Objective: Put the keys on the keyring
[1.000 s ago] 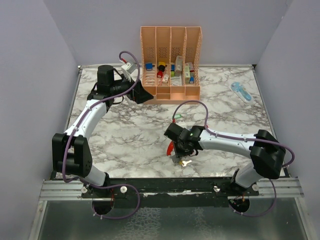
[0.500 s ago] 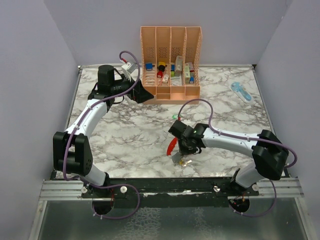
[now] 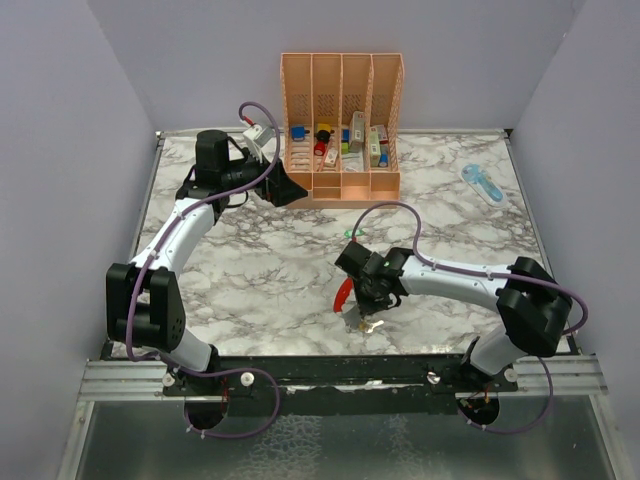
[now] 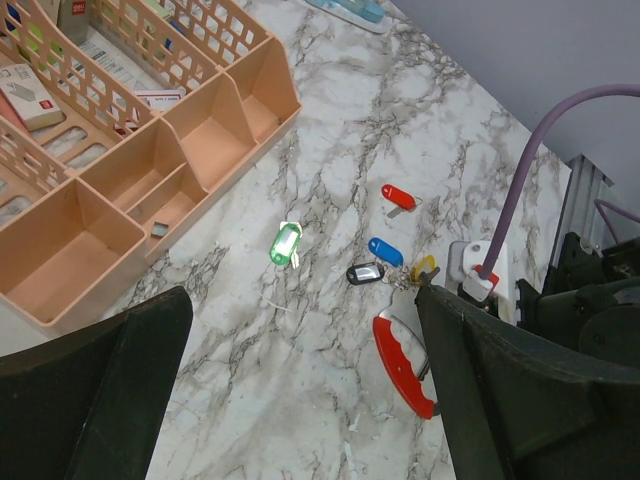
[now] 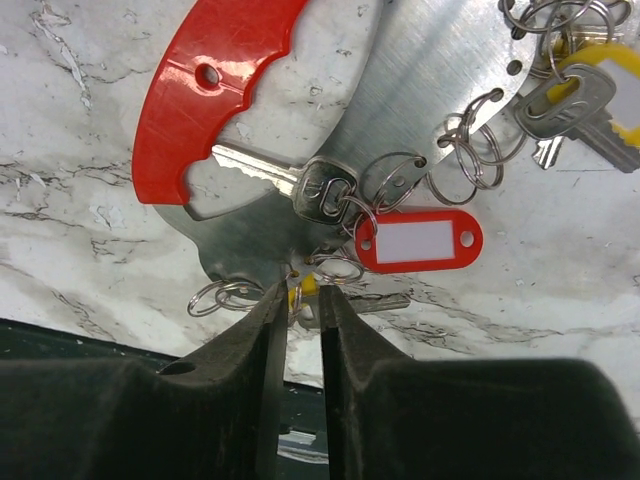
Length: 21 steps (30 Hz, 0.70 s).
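The keyring [image 5: 215, 85] is a red curved grip on a flat metal plate with several wire rings. It lies near the table's front edge [image 3: 343, 294]. A red tag [image 5: 418, 240] and a yellow-headed key [image 5: 580, 95] hang on its rings. My right gripper [image 5: 298, 292] is above the plate's near edge, its fingers part open just above a small yellow-headed key [image 5: 305, 290] and its ring. My left gripper [image 3: 288, 189] hovers wide open and empty by the organizer. The left wrist view shows a green key [image 4: 286, 243], a red key [image 4: 398, 195], a blue key [image 4: 385, 250] and a black key [image 4: 365, 272].
A peach slotted organizer [image 3: 343, 125] with small items stands at the back centre. A long blue pen-like tool [image 3: 483, 183] lies at the back right. The green key [image 3: 352, 232] lies alone just behind the right gripper. Grey walls close in three sides.
My right gripper has shifted slightly along the keyring's near edge and sits over the loose key by the front edge. The left arm has not moved.
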Motion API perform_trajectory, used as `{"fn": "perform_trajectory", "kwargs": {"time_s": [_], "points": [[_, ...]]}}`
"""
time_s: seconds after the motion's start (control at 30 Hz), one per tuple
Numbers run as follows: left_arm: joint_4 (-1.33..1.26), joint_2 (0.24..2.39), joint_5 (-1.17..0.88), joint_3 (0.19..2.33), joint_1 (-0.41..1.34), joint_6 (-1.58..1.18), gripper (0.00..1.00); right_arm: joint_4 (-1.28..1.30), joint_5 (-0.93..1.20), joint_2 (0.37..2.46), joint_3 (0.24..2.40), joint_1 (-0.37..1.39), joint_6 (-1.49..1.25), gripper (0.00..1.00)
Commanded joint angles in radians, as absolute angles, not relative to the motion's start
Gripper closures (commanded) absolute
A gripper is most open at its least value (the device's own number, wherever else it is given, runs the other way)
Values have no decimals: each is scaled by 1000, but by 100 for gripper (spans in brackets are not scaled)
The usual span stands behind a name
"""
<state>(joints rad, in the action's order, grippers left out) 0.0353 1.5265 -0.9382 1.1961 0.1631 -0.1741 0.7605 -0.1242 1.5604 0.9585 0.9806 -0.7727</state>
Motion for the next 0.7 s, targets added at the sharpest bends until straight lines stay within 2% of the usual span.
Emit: {"fn": "perform_trajectory", "kwargs": {"time_s": [0.0,0.1,0.3,0.67], "points": [[9,1531,-965,1189,162,-179,1,726,-76,1566,957,983,-768,83],[9,1531,-964,1188,163,-179,1,722,-74,1547,956,985,-776,84],[6,1531,-962,1184,163,-176,1,763,-100,1482,1030,1012,-722,78],[47,1510,-937,1202,146,-138,1,798,-99,1587,1090,1130,-788,75]]}}
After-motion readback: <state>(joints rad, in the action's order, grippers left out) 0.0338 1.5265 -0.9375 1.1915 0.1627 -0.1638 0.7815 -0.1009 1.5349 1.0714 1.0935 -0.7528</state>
